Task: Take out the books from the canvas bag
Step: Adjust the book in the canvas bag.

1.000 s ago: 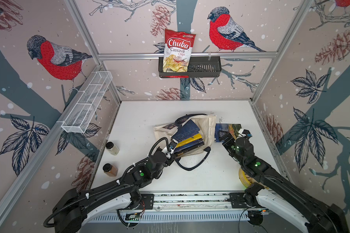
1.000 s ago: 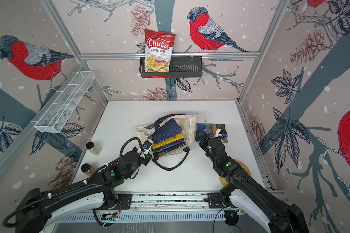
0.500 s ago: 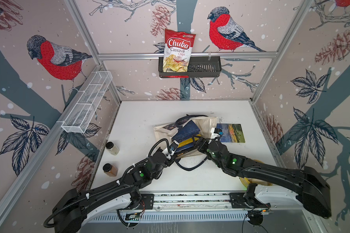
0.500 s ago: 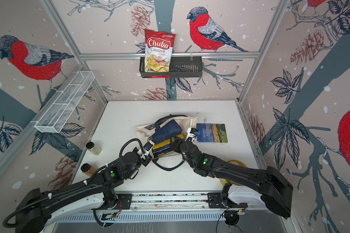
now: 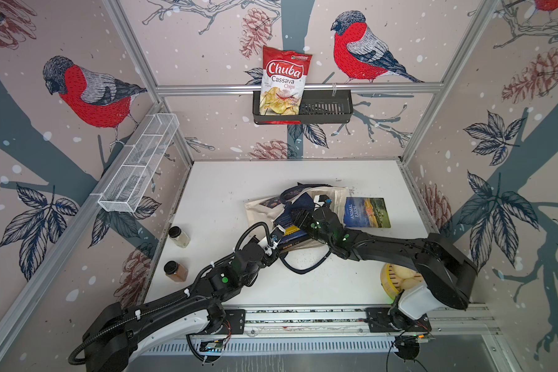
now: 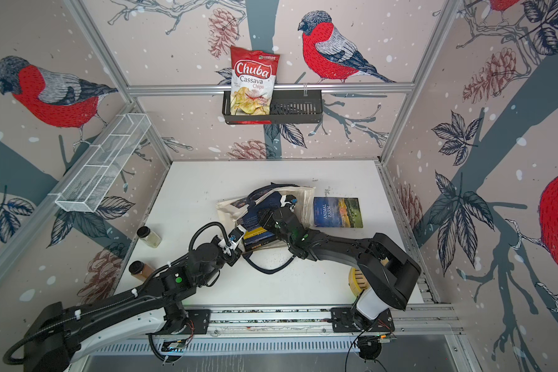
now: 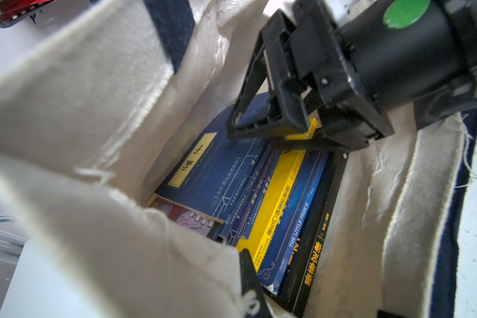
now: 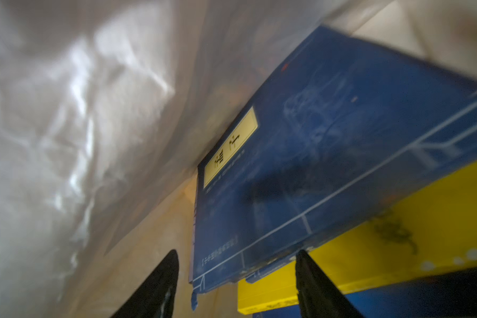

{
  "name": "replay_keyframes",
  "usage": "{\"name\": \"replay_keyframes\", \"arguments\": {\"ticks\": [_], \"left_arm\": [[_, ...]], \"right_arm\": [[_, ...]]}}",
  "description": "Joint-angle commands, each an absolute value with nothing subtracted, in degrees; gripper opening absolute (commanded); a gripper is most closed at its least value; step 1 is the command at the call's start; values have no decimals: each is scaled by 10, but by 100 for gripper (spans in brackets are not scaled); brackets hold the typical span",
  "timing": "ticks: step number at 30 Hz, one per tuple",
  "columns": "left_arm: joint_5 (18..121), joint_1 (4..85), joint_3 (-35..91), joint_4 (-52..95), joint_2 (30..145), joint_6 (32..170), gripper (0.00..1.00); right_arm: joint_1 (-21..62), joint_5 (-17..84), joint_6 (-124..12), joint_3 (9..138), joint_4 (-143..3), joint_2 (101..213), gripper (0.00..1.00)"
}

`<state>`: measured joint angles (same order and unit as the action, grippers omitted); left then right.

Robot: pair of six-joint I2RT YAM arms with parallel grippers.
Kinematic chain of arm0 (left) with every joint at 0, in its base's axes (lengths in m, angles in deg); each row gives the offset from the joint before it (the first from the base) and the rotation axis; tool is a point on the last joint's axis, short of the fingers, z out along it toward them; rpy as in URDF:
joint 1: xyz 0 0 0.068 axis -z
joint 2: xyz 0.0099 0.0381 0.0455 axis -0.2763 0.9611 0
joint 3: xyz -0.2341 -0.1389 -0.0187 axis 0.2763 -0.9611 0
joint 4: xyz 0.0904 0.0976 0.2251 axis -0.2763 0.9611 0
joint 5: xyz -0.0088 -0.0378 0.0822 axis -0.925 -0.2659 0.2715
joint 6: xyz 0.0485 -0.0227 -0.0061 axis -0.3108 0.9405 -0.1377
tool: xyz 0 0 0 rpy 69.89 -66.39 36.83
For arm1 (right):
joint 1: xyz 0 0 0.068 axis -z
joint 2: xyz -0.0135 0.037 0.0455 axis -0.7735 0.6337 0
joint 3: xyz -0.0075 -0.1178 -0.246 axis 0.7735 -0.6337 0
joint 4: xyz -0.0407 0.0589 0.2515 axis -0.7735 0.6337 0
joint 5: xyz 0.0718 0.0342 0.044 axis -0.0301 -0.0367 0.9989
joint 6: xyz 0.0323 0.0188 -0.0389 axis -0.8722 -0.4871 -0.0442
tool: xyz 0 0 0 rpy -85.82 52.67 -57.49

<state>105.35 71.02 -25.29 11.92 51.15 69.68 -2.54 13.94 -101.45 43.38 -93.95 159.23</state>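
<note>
Inside the canvas bag (image 7: 94, 96), half-open right end effector (image 8: 237, 256) straddles books (image 7: 273, 198).

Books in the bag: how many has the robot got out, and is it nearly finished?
Done: Animal Farm lies on the table beside the canvas bag. Now: the left gripper pinches the bag's rim; the right gripper straddles the top blue book inside. Left: several books in the bag.
</note>
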Motion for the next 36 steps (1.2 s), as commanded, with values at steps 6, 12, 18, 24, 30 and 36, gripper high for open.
{"name": "replay_keyframes", "arguments": {"ticks": [6,12,18,24,30,36], "left_arm": [[1029,711,-251,83,509,684,0],[1026,712,-251,83,507,683,0],[1020,712,-250,83,511,684,0],[1019,712,-250,84,513,683,0],[1020,712,-251,84,512,684,0],[1018,712,-251,83,513,682,0]], "right_arm": [[-6,169,-1047,442,-970,1621,62],[11,158,-1034,448,-970,1623,50],[10,131,-1000,477,-933,1600,43],[17,124,-999,488,-922,1602,39],[40,160,-1028,483,-950,1641,39],[40,158,-1017,518,-950,1674,45]]}}
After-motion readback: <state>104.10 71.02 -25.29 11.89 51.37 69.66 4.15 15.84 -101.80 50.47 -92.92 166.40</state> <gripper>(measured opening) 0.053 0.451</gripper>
